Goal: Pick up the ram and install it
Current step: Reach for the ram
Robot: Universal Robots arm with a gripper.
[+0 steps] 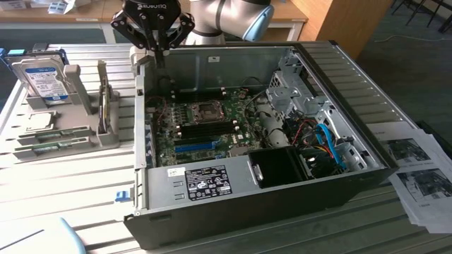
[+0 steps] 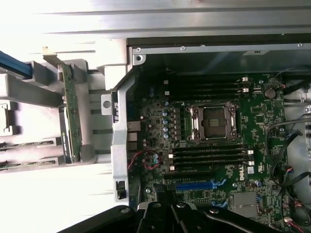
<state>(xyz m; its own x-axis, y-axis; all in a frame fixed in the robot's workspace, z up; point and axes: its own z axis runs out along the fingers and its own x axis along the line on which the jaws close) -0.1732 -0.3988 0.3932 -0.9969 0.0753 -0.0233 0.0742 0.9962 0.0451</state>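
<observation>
The step in hand looks like the reach for the ram point(image 2: 71, 116), and nothing has been picked up yet. The gripper point(image 1: 162, 51) hangs with its pincer pinched narrow and empty above a far corner of the computer case point(image 1: 233, 211), at about eleven o'clock in the exterior view. The ram stands on its long edge in a grey rack point(image 1: 106, 140) outside the case, at nine o'clock from the motherboard point(image 1: 211, 127) in that view.

To do this well, I judge the pincer should close across the stick's thin faces, over the middle of its upper edge and clear of the rack's posts – a thin board will likely tilt if taken near one end.

Materials, near to far:
- the case's sheet-metal plate with its printed label point(image 1: 205, 180)
- a boxy black plastic shroud point(image 1: 279, 165)
- the green motherboard, dense with small parts, with a blue slot point(image 1: 194, 146), long black memory slots point(image 1: 208, 128) and a square metal-framed socket point(image 1: 206, 109)
- at nine o'clock, the ram – a flat, narrow green strip with hard edges
- farther back in the rack, an upright hard drive point(image 1: 42, 79) with a glossy pale label
</observation>
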